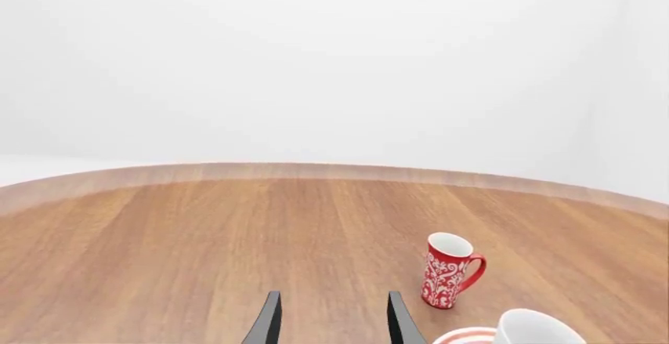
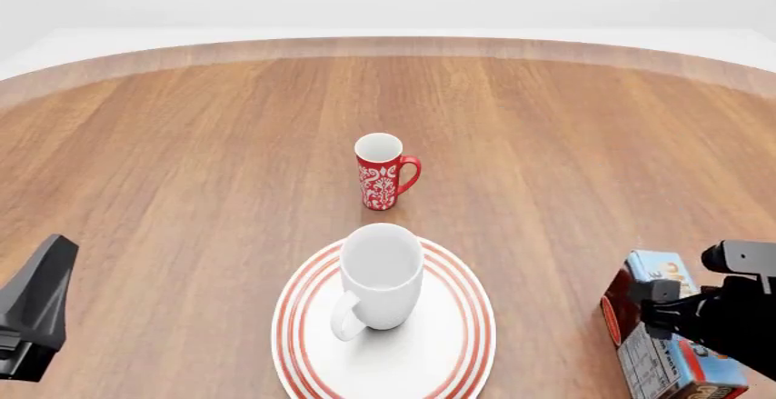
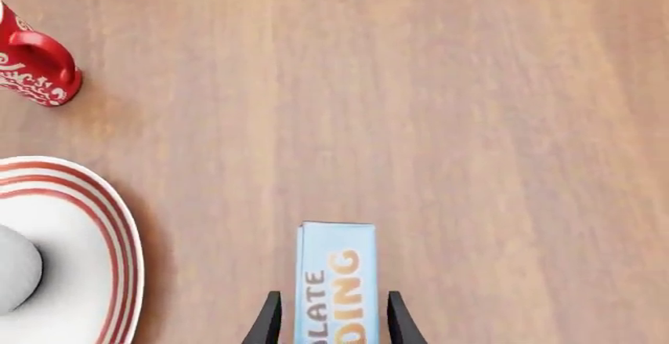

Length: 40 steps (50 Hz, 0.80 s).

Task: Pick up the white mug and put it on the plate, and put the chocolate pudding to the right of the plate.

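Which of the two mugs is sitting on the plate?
The white mug, the plain, wider one, stands upright on the red-ringed plate. The slimmer red mug with the white pattern stands on the bare table beyond it.

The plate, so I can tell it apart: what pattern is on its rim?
Red concentric rings on the white plate, clearest in the front view.

mug [image 2: 381, 276] on plate [image 2: 461, 344] — pudding [image 2: 661, 276] right
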### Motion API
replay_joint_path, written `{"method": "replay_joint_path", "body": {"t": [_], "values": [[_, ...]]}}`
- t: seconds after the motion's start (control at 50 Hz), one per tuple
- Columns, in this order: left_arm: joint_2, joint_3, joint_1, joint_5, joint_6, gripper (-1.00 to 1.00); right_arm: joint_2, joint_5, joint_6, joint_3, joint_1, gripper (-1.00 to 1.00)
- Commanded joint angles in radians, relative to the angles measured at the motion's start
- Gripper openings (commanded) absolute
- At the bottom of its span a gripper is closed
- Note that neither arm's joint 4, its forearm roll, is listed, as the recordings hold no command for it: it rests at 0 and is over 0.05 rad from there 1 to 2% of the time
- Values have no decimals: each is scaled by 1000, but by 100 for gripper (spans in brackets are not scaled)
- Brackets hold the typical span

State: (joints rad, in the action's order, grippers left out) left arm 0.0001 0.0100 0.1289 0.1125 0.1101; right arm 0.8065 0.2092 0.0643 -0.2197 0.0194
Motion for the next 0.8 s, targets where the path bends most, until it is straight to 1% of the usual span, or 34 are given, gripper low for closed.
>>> {"method": "replay_joint_path", "body": {"t": [0.02,0.2,0.24,0.3,0.42,0.46,0.48,0.5,0.54,0.6,0.62,0.74,0.8], "values": [[0,-1,4,3,-3,100,-95,114,2,-76,3,100],[0,-1,3,2,-3,100,-142,181,7,-141,-2,100],[0,-1,4,2,-3,100,-165,213,10,-177,-2,100],[0,-1,2,2,-2,100,-172,228,15,-194,-2,100],[0,-1,3,2,-3,100,-212,281,29,-271,-3,100],[0,-1,3,2,-2,100,-223,291,26,-286,0,100],[0,-1,3,2,-3,100,-237,301,20,-305,1,100],[0,-1,3,2,-2,100,-261,327,14,-348,7,100],[0,-1,3,2,-3,100,-271,338,10,-372,7,100],[0,-1,3,2,-3,100,-271,338,10,-372,7,100],[0,-1,3,2,-2,100,-295,354,-3,-435,27,100],[0,4,6,0,-6,100,-323,349,-35,-482,36,100],[0,4,6,0,-6,100,-327,350,-39,-492,38,100]]}}
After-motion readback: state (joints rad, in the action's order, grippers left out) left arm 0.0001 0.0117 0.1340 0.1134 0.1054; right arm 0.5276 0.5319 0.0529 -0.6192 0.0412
